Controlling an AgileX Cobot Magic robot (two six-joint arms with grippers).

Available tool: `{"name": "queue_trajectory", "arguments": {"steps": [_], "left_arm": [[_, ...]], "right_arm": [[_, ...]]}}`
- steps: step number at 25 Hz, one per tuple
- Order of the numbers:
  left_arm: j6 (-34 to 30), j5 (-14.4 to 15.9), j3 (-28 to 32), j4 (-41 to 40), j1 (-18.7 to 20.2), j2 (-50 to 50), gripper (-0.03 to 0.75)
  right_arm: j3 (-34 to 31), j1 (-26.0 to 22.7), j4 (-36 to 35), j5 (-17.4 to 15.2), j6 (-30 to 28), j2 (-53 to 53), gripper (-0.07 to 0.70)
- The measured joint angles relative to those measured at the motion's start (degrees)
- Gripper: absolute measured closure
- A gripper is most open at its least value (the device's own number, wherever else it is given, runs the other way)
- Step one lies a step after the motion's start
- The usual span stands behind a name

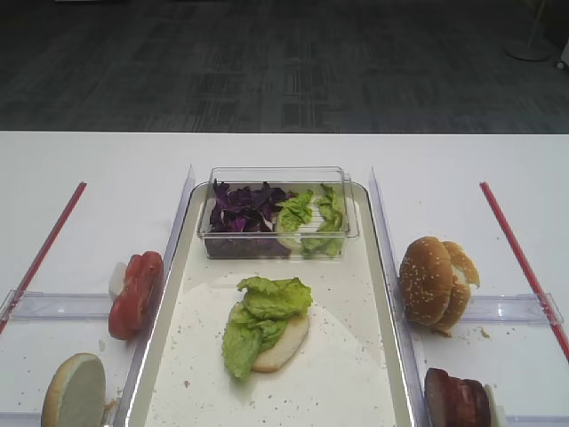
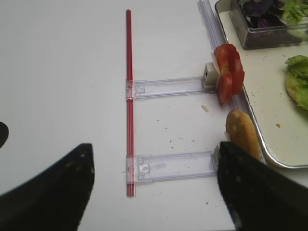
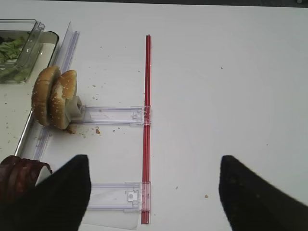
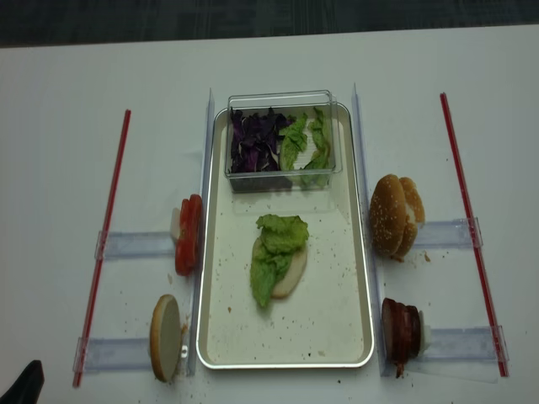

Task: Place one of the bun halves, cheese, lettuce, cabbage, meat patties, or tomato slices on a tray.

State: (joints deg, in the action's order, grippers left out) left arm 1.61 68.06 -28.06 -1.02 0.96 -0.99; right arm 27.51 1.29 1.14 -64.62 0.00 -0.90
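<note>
My right pincer (image 3: 151, 192) hangs wide open, empty, over bare table. Lettuce (image 1: 265, 318) sits on 1 bun half (image 1: 283, 345) mid-tray (image 1: 388, 294). Risk: reaching for the patties (image 3: 18, 175), I could clip their clear holder (image 3: 113, 196) and topple them.

Looked like lab or office test setup, not real kitchen — big white table (image 1: 284, 151), dark grey carpet floor (image 1: 267, 62) behind, burger parts lined up in clear plastic holders (image 4: 135, 245) between red strips (image 4: 105, 236).
</note>
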Motion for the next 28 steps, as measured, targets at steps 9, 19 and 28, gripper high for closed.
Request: {"name": "queue_trajectory", "arguments": {"steps": [9, 19, 28], "left_arm": [[0.0, 0.0, 0.0, 0.0, 0.0, 0.0, 0.223], [0.0, 0.0, 0.0, 0.0, 0.0, 0.0, 0.223], [0.0, 0.0, 0.0, 0.0, 0.0, 0.0, 0.223]], "right_arm": [[0.0, 0.0, 0.0, 0.0, 0.0, 0.0, 0.059], [0.0, 0.0, 0.0, 0.0, 0.0, 0.0, 0.059], [0.0, 0.0, 0.0, 0.0, 0.0, 0.0, 0.059]]}}
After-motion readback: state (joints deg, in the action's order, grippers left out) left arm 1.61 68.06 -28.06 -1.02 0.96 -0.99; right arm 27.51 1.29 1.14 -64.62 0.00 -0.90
